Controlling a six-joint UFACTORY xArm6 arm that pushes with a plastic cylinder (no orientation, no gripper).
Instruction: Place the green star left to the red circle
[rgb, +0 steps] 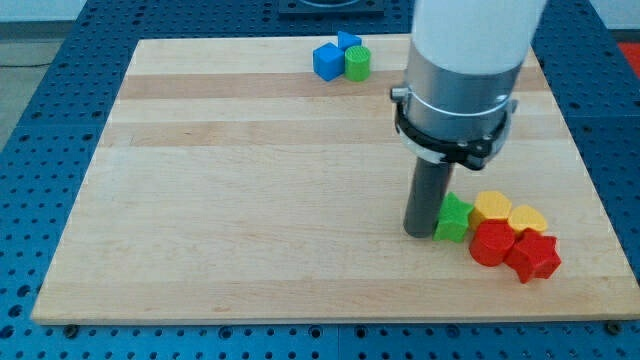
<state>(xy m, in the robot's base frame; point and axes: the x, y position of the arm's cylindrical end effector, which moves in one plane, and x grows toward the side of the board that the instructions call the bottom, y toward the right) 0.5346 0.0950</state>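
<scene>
The green star (455, 218) lies at the view's lower right on the wooden board (250, 200). The red circle (491, 243) sits just to its lower right, touching or nearly touching it. My tip (419, 233) stands right against the green star's left side. The dark rod rises from it into the arm's grey and white body, which hides part of the board behind it.
A red star (534, 257) lies right of the red circle. A yellow hexagon-like block (491, 207) and a yellow heart (527, 219) sit above them. Near the view's top are two blue blocks (328, 61) and a green round block (358, 62).
</scene>
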